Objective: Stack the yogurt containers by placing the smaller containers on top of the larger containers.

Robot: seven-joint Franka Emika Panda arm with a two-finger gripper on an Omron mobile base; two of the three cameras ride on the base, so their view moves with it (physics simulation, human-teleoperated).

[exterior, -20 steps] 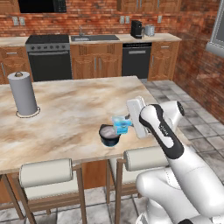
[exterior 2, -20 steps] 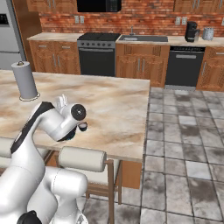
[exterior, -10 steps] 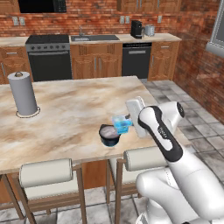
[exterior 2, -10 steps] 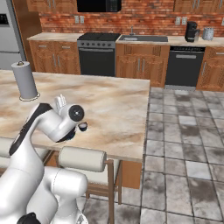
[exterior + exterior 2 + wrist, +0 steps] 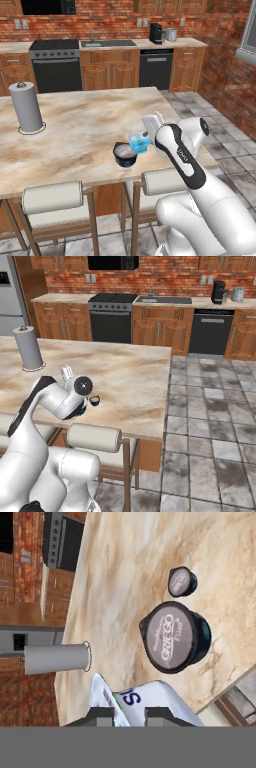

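Yogurt containers, status: nothing stacked yet, by my read. The squat round dark navy tub [image 5: 124, 154] with its greyish foil lid sits bare-topped on the marble-look island counter [image 5: 75, 125], close to the counter's near edge above the stools. I have the small translucent light-blue cup [image 5: 138, 142] off the counter, held just beside the navy tub and slightly above its lid height, not yet over it. The tiny dark-topped pot [image 5: 182, 581] stands on the counter near the navy tub, apart from it and untouched.

My gripper [image 5: 126, 714] is clamped on the light-blue cup; in the hand view the two dark tips sit either side of the cup's white printed wall.

Left to do, as I judge it: carry the cup over the tub's lid, set it down, let go; then fetch the tiny pot.

Materials:
- Navy tub: smooth plastic-looking wall tapering downward, flat matte foil lid with printed lettering and a small tab at the rim. The lid is flat and wider than the cup, so a fair landing pad.
- Light-blue cup: thin translucent wall with a white label; probably light and easy to tip.
- Tiny pot: same round tapered shape, dark, with a grey top.
- Counter: glossy beige-brown veined stone.
- Tall grey paper-towel roll [image 5: 26, 107]: upright cylinder far across the counter from the tub, out of my way.
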